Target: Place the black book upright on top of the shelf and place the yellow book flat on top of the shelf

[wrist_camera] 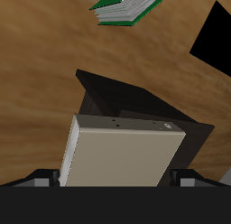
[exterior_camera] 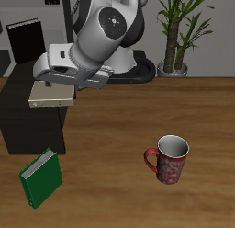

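The yellow book [exterior_camera: 50,94] hangs flat in the air, clamped in the gripper [exterior_camera: 57,82], right over the front corner of the shelf [exterior_camera: 27,117], its pale cover facing up and its long side running along the shelf's edge. From the wrist view the same yellow book [wrist_camera: 122,154] fills the space between the two fingers, one dark finger [wrist_camera: 43,178] pressed at each short side, so the gripper is closed on it, and the shelf [wrist_camera: 135,101] lies dark just beneath. One black book [exterior_camera: 25,36] stands upright on the shelf's top, at about eleven o'clock from the yellow book and well apart from it. One green book [exterior_camera: 41,177] rests tilted on the wooden table [exterior_camera: 138,112] at six o'clock from the shelf, just beside its front face; the wrist view catches that green book [wrist_camera: 131,5] lying beyond the shelf's corner. One red patterned mug [exterior_camera: 169,159] stands upright at four o'clock, well apart from everything, its mouth showing a pale interior. One potted plant [exterior_camera: 179,29] stands off the table at two o'clock, behind the arm. Nothing lies between the held book and the shelf top below it.
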